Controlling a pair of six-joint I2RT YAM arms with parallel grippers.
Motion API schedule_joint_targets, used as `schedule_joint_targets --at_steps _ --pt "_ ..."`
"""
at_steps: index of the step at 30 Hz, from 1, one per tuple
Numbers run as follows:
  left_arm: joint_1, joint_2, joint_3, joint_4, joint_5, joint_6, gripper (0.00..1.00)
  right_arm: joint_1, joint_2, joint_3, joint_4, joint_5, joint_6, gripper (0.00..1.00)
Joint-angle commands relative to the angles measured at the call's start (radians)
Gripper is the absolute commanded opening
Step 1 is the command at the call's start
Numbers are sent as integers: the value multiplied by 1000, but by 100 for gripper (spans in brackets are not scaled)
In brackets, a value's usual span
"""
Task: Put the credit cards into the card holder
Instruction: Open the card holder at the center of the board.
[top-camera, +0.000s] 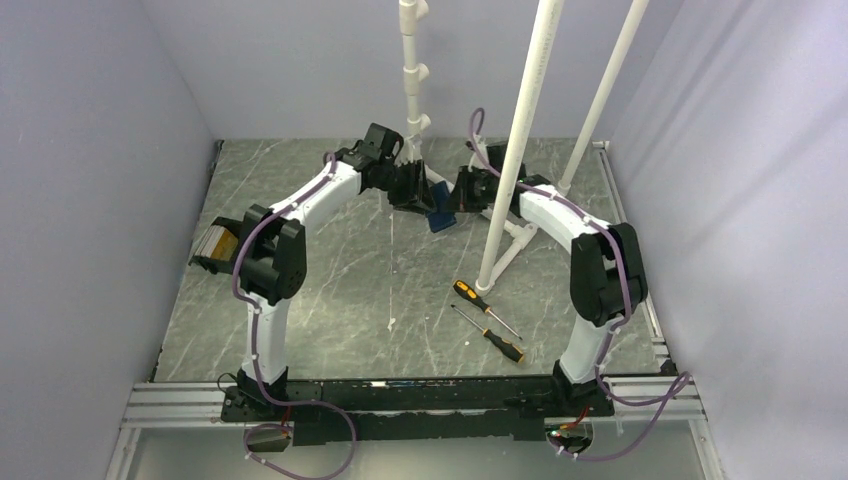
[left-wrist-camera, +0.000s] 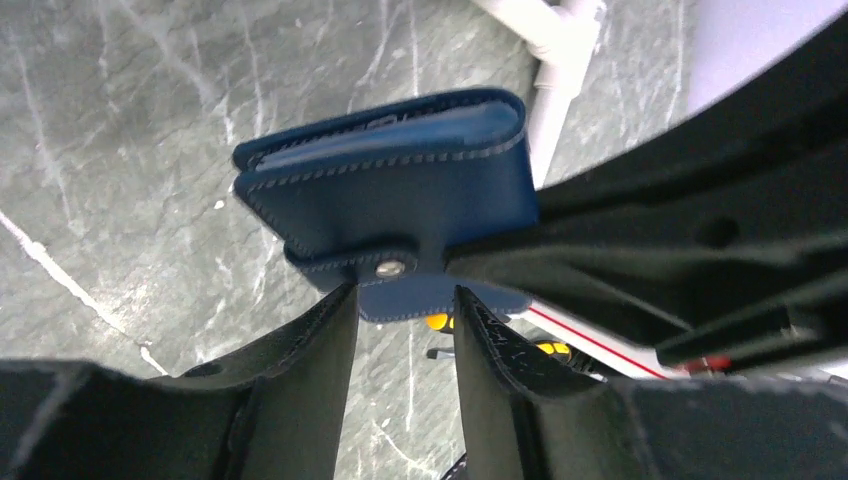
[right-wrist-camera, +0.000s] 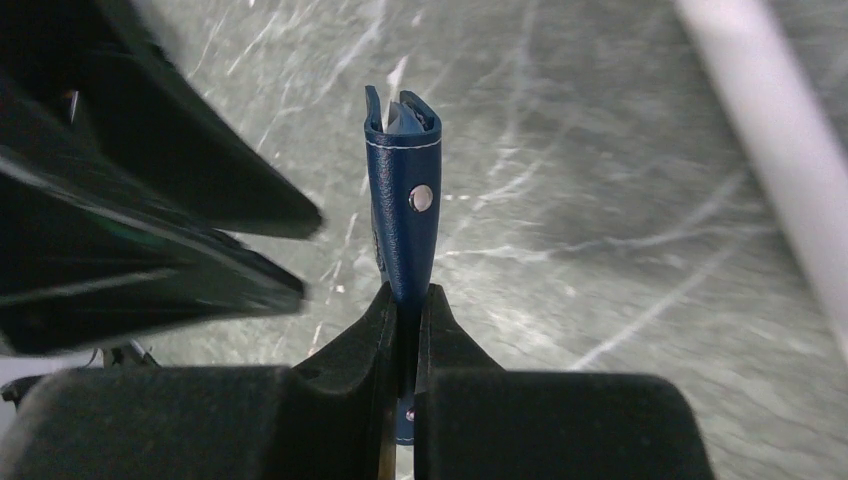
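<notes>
Right tool (right-wrist-camera: 408, 298) is clamped on the card holder (right-wrist-camera: 403, 205), held edge-up above the far middle of the table (top-camera: 380, 290). Left tool (left-wrist-camera: 405, 305) is part open, fingers astride the snap flap, not pinching. You're likely at opening the holder; next, grip that flap. White pipe stand (top-camera: 515, 150) is close, little room.

Right gripper (right-wrist-camera: 408, 295) clamped tight; left gripper (left-wrist-camera: 405, 292) (jaws apart) alongside.
</notes>
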Motion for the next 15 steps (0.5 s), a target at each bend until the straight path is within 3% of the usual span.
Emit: schedule_joint_targets --at_steps 1,15 --pt "-2 -3 0 -31 -46 11 45 28 5 69 18 40 30 0" --pt "-7 45 23 -32 -88 19 46 61 15 41 70 -5 43 0"
